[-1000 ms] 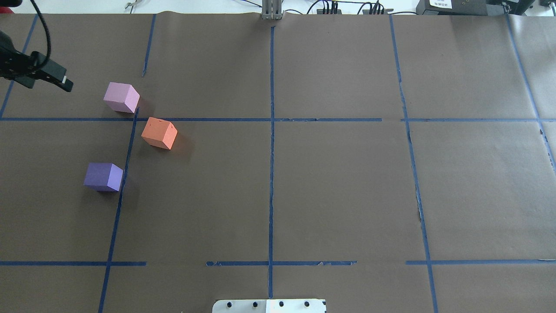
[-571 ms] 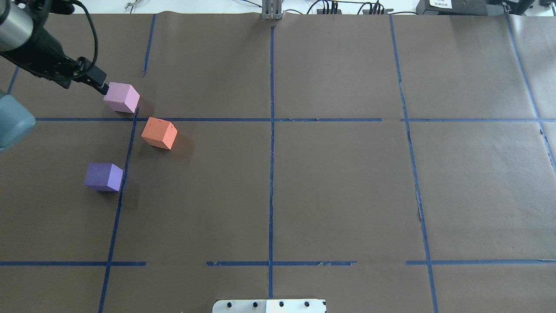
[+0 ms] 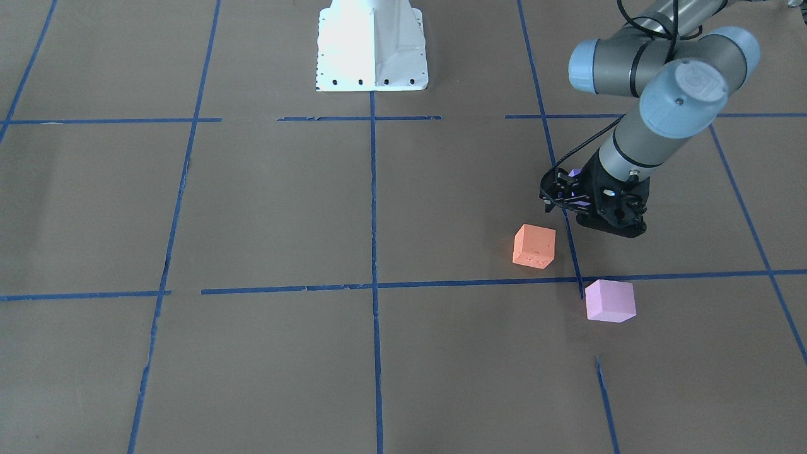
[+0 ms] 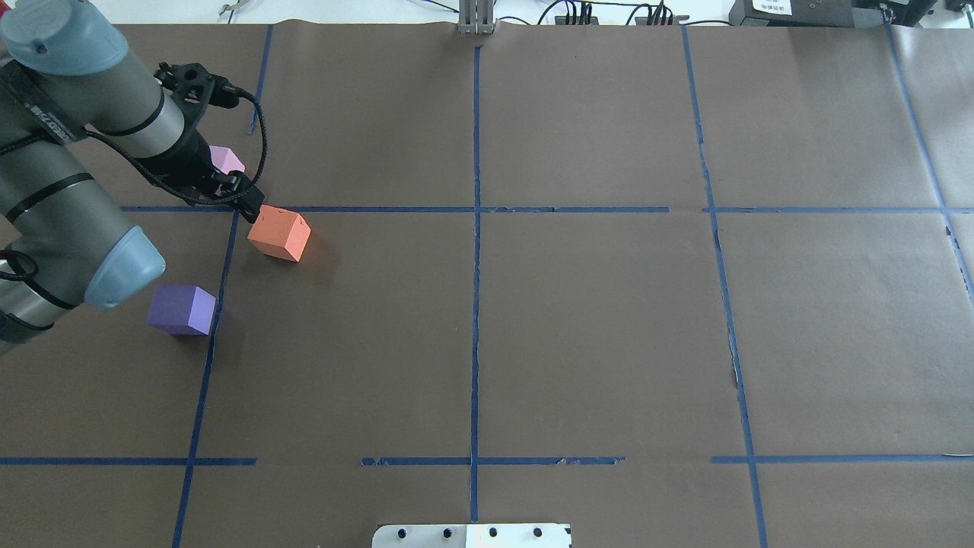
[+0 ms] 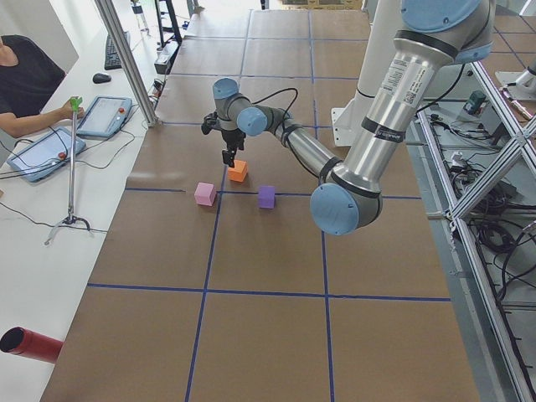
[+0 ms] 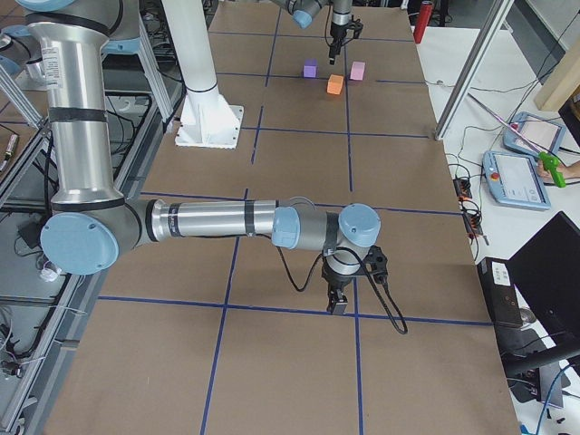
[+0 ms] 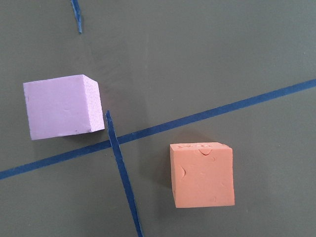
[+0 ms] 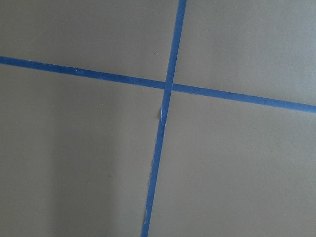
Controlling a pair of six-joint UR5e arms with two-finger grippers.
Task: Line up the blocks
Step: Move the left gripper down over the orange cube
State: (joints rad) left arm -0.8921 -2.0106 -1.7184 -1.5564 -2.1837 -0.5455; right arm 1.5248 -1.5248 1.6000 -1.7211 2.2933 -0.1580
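A: So, lined up yet?

B: No. The orange block (image 4: 279, 234), purple block (image 4: 181, 310) and pink block (image 3: 609, 301) lie apart in a bend on the surface (image 4: 609, 304). Near pink and orange hangs the left tool (image 4: 249, 205); spread or pressed together, I cannot tell.

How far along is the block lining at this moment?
Done: nothing; the orange block, pink block and purple block sit apart in a bent scatter, not a line. In hand: the left gripper hovers by the orange and pink blocks, holding none. Left: moving the blocks into one row.
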